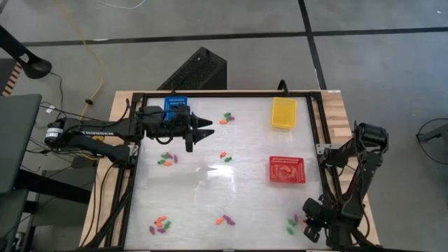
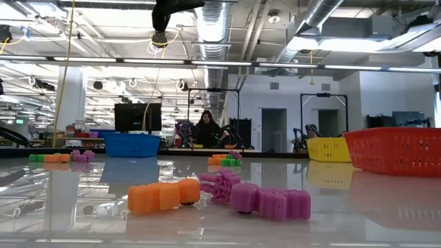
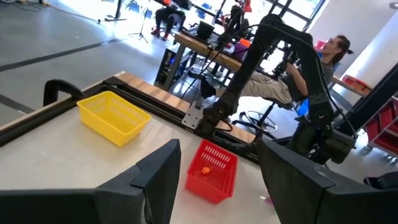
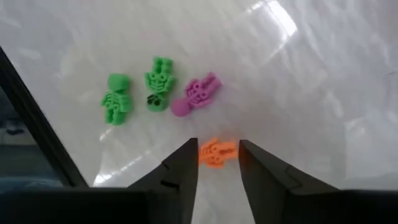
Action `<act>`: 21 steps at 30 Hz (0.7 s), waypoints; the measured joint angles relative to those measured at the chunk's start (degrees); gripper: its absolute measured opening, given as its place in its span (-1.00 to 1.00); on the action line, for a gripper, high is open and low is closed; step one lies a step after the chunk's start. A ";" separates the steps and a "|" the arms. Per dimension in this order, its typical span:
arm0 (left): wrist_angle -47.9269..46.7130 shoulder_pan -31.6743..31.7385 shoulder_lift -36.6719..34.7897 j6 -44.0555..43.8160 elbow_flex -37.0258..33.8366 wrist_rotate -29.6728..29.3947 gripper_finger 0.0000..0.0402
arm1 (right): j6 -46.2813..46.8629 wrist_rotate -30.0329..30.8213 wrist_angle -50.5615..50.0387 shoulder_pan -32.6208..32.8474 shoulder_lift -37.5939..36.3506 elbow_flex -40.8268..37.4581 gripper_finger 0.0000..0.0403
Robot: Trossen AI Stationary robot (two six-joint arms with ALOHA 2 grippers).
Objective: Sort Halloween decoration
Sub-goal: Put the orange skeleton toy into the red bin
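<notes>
Right gripper jaws parted, tiny orange plastic skeleton piece between its fingertips, not clamped. Just beyond: purple piece, two green pieces. Left gripper released, empty, beside blue perforated plastic basket.

Only one marking shows — white lettering along the left arm — too small to read.

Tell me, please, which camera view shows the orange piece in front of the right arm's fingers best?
The right wrist view: the orange piece lies large on the table between that arm's open fingers. The high view gives only tiny specks beside the right gripper. The low and left wrist views do not identifiably show it.
</notes>
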 joint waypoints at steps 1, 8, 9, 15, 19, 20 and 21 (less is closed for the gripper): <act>0.00 0.00 0.00 -0.26 0.00 0.00 0.02 | 1.20 0.00 0.18 0.19 0.00 0.00 -0.18; 0.00 -0.02 0.00 -1.67 0.00 -0.04 0.02 | 10.66 -3.93 3.25 -0.82 -0.02 0.02 0.09; 0.00 -0.02 0.00 -1.67 0.00 -0.04 0.02 | 11.35 -4.97 4.42 -1.45 -0.02 0.02 0.10; 0.02 -0.02 0.00 -1.40 0.00 -0.47 0.02 | 13.53 -9.66 5.18 -3.75 -0.02 0.04 0.02; 0.02 -0.02 0.00 -0.76 0.00 -0.51 0.02 | 13.48 -9.78 3.80 -5.41 0.00 0.04 -0.09; 0.02 -0.02 0.00 -0.75 0.00 -0.50 0.02 | 13.45 -9.81 3.83 -6.06 0.00 0.04 -0.11; 0.02 -0.02 0.00 -0.71 0.00 -0.50 0.02 | 13.33 -9.81 4.13 -6.60 0.00 0.03 -0.12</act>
